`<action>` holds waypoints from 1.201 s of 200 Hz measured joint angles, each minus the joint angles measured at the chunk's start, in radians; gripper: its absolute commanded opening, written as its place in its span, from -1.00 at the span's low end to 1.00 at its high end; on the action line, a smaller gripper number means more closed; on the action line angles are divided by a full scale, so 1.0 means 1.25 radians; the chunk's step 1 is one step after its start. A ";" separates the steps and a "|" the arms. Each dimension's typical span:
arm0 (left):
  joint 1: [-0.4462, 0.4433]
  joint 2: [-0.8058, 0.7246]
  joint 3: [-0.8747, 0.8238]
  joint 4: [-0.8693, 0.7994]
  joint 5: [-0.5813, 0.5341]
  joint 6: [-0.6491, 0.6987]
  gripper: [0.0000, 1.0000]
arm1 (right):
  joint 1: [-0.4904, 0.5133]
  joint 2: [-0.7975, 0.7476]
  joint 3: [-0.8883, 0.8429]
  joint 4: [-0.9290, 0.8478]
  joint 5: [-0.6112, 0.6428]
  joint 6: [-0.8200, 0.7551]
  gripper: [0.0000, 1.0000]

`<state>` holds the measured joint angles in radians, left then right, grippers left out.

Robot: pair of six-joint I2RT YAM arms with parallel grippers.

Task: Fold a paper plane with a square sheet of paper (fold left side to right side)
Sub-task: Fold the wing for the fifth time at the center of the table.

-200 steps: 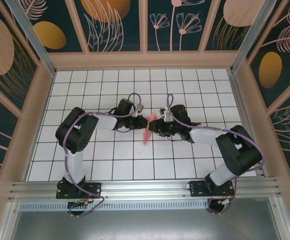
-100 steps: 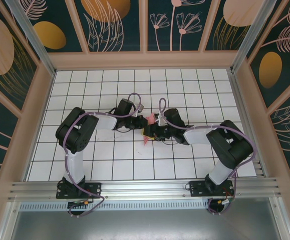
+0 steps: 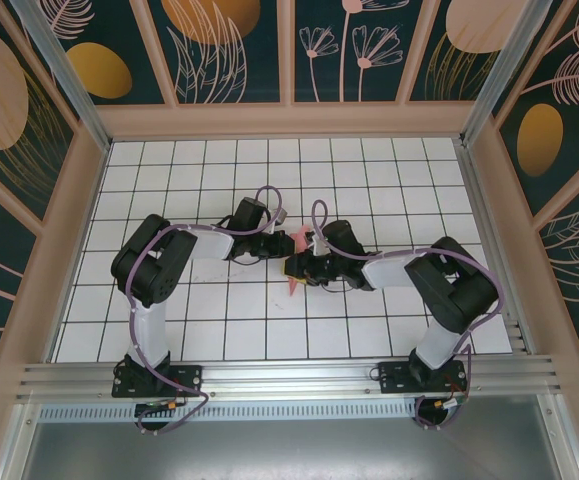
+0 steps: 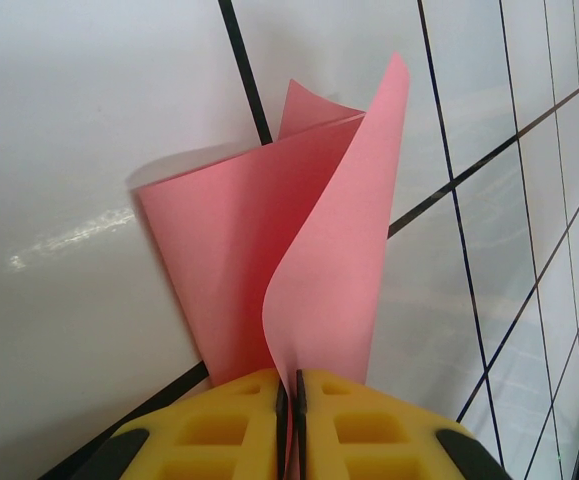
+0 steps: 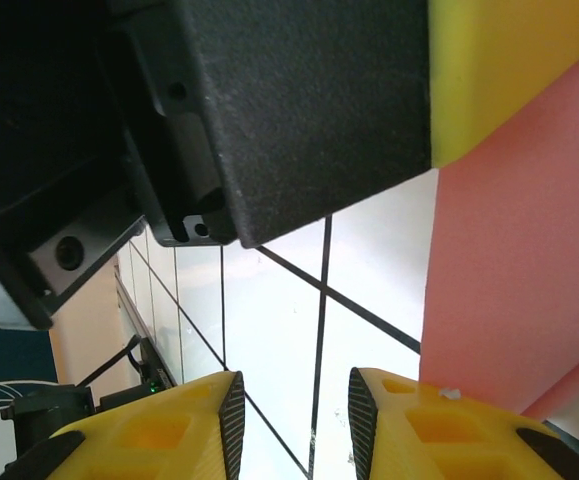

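1. The paper plane (image 3: 294,284) is near the middle of the table (image 3: 369,180), between the two grippers. Its sharp tip points toward the arms' bases.
2. From the left wrist we see it as salmon-pink paper standing up off the table, with its layers fanned apart. There is a broad panel on the left, a narrower flap curling up in front to a point, and another corner peeking out behind.
3. The left gripper (image 4: 291,392) is clamped on the paper's lower edge. Its yellow fingers (image 4: 219,425) are pressed together with only the sheet between them.
4. The right gripper (image 5: 291,420) stands partly open and holds nothing. Through the gap we see bare table and a black grid line.
5. In the right wrist view, the paper lies just beside the finger on the right side; we cannot tell whether they touch. The left gripper's black body and one yellow finger hang close above.
6. The table is white with a black grid, and purple cables (image 3: 269,192) loop over both arms.
7. Dark teal walls (image 3: 229,60) with leaf and flower drawings enclose the table.
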<state>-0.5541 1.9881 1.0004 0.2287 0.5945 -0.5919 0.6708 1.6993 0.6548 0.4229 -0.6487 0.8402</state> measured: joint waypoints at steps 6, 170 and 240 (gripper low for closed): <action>0.000 0.000 0.000 0.000 0.000 0.000 -0.70 | 0.001 0.000 0.001 -0.006 0.002 -0.001 -0.27; 0.000 0.018 0.031 -0.022 0.003 0.007 -0.70 | 0.005 0.017 0.021 -0.060 0.040 -0.018 -0.26; 0.000 0.031 0.058 -0.047 0.006 0.015 -0.70 | 0.005 0.018 0.024 -0.060 0.046 -0.022 -0.21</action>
<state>-0.5541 2.0266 1.0729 0.1703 0.6022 -0.5728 0.6769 1.7222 0.6849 0.3473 -0.5907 0.8127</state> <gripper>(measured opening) 0.149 0.382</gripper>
